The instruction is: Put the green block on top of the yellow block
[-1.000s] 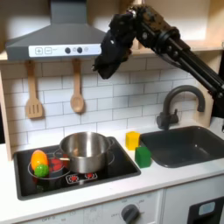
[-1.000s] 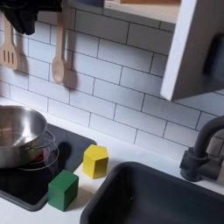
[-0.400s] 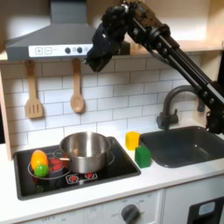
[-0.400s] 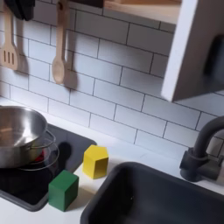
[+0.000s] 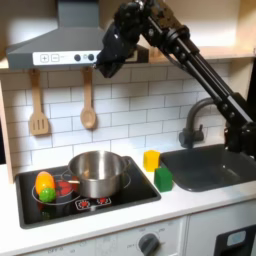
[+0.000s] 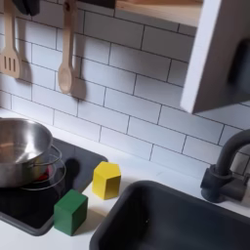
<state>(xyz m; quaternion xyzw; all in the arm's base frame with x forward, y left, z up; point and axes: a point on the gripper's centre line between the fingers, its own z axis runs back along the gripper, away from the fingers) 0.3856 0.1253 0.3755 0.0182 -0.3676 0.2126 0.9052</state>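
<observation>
The green block sits on the counter at the stove's right edge, seen closer in the second exterior view. Just behind it and apart from it stands the yellow block, also on the counter. My gripper hangs high in front of the range hood, far above and to the left of both blocks in the first exterior view. It holds nothing I can see, and its dark fingers blur together, so their spacing is unclear.
A steel pot stands on the black stovetop, with rounded orange and green toy food to its left. A sink with a dark faucet lies right of the blocks. A spatula and a spoon hang on the tiled wall.
The arm has swung to the first exterior view's left and slightly upward, carrying the gripper toward the range hood. Both blocks and the pot have stayed put.
</observation>
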